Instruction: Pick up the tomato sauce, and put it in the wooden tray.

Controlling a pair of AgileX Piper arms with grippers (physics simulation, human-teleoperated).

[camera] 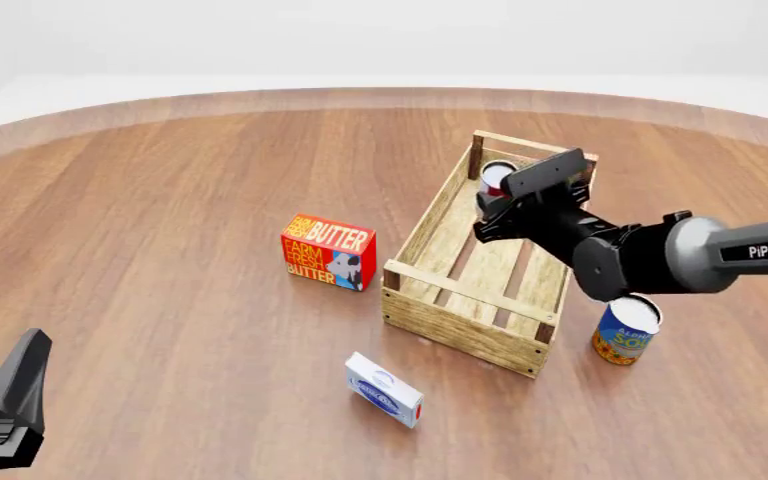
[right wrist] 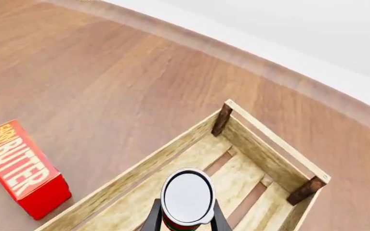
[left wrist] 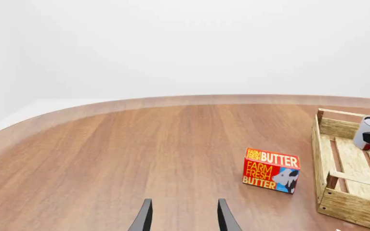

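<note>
My right hand pinches the tomato sauce between its two fingers, silver top up, and holds the can over the far end of the wooden tray. From the right wrist view the can sits above the slatted floor, near the tray's far wall; I cannot tell whether its base touches the slats. The tray lies toward the right side of the tabletop, its long axis running away from me. A blue-and-yellow can stands just beside the tray's near right corner. The butter box stands near the tray's left wall, and a small white-and-blue box lies closer to the near edge. My left hand hangs spread and empty at the near left corner.
</note>
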